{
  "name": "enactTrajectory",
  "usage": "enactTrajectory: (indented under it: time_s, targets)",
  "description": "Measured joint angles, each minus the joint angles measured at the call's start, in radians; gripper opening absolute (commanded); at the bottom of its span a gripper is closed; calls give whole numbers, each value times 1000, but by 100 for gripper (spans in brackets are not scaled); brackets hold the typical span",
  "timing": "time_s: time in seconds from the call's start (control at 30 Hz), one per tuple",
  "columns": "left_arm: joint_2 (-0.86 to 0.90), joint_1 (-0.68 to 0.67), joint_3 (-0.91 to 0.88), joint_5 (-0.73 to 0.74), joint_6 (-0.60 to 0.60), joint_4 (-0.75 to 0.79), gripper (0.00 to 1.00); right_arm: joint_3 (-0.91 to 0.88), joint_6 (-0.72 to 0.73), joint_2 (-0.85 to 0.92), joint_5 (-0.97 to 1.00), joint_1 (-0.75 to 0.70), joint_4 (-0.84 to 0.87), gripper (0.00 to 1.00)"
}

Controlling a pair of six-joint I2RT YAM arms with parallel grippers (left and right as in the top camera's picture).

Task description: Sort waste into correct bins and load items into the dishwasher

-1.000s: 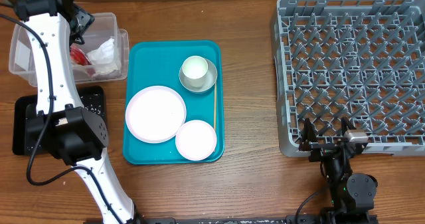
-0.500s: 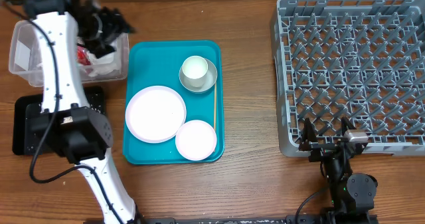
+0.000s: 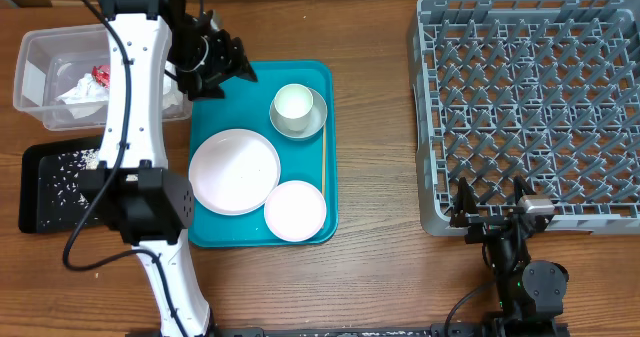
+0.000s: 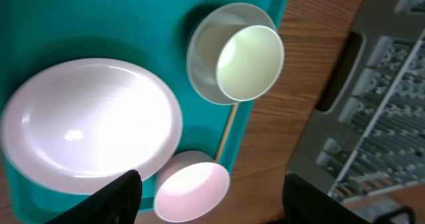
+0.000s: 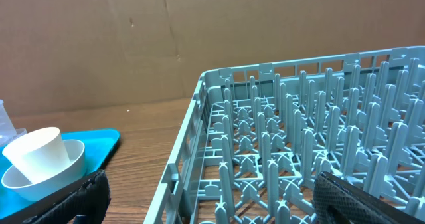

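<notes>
**Teal, white and grey on brown wood**

The serving tray [image 3: 215,87] is teal. On it the large plate [image 3: 234,171], small bowl [image 3: 295,210] and cup [image 3: 292,102] are white, and the other bowl [image 3: 318,125] is greyish. The dish rack [image 3: 530,107] is a grey lattice. The clear tub [image 3: 30,52] shows a red wrapper [image 3: 100,74] and white napkins [image 3: 82,95]. White rice [image 3: 60,167] speckles the black tray [image 3: 35,212]. My left fingers [image 4: 123,197] are black and my left arm [image 3: 135,87] is white. The table [image 3: 375,127] is wood-grained brown.

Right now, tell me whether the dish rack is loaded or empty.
Empty where visible: the dish rack shows only bare pegs and lattice. The large plate, two bowls and cup sit on the teal tray.
</notes>
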Motion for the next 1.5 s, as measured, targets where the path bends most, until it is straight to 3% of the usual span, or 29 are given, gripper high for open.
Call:
enactTrajectory:
  time_s: [0.23,0.53,0.9,1.5]
  targets:
    - [-203,1,-50,-107,-1,1,72,0,0,0,0,0,0,100]
    - [-470,0,-296,-180,-3,2,73,0,1,0,0,0,-1,100]
    - [-486,0,-535,-183,-3,92,73,0,0,0,0,0,0,100]
    - [-486,-59,-555,-182,-3,89,73,0,1,0,0,0,-1,100]
